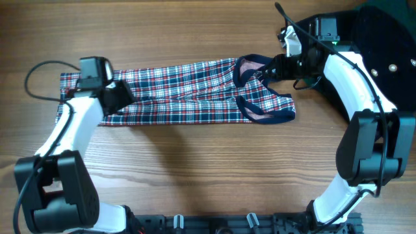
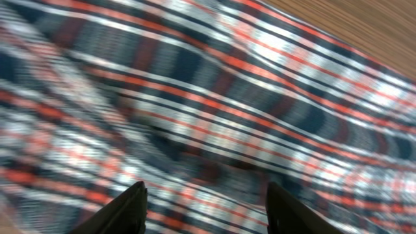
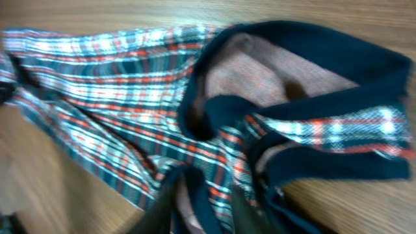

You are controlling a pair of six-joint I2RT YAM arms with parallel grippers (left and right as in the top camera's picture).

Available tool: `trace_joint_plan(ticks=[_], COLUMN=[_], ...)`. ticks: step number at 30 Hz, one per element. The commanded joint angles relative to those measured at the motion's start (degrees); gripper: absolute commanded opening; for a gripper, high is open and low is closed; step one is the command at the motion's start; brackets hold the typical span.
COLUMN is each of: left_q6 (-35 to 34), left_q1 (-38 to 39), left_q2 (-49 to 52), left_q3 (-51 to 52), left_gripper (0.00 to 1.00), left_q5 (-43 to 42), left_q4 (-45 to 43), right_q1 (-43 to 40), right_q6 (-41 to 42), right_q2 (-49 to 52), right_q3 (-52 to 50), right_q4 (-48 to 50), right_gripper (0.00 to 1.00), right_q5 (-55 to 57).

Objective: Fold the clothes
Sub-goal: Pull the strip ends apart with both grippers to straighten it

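**Plaid top lies 9-to-3, one gripper at each end**

Plaid top is on the table, drawn out into a long narrow band. Its long axis runs 9 o'clock to 3 o'clock across the upper middle of the overhead view. The hem end is at 9. The neck and armholes, edged in navy trim, are at 3 and lie rumpled and open.

Left gripper sits over the hem end, a little in from the 9 o'clock edge. In the wrist view its fingers are spread wide, with plaid under and between them. No pinch shows, though the view is blurred.

Right gripper is at the neck end, on the band's 12 o'clock side. In the wrist view its dark fingers stand part-way apart, with plaid and trim bunched between them. The blur is heavy, so I cannot tell whether it is pinching or has let go.

Black garment lies at 2 o'clock, apart from the top.

Judgement: the coming fold looks crosswise, one end carried along the 9–3 axis to meet the other. From the left gripper the cloth runs toward 3. From the right gripper it runs toward 9. Each arm is nearer its own end. The right arm's end is the untidy one, and probably needs a firm hold on both layers before any carry.
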State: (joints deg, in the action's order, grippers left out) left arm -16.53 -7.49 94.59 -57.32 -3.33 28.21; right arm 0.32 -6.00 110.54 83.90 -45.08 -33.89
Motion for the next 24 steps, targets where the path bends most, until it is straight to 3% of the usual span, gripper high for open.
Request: trace_joint_plan(ticks=[1,7,24], left_q6=[1.4,1.4,1.4], left_q1=[-5.29,-8.17,-8.17], left_q2=[-1.16,-1.16,-0.96], left_q3=[-0.83,-0.83,-0.83], left_gripper=[0.57,0.55,0.55], left_q5=[1.95,1.95,4.52], left_q4=[0.46,0.37,0.55], right_q1=[-1.2,-2.21,0.59], right_q6=[1.46,0.07,-2.43], right_q2=[-0.31,0.0,8.35], right_q3=[0.52,-0.44,-2.82], right_q4=[-1.38,-1.88,0.85], right_gripper=[0.72,0.84,0.81], right_q5=[7.52,11.82,7.78])
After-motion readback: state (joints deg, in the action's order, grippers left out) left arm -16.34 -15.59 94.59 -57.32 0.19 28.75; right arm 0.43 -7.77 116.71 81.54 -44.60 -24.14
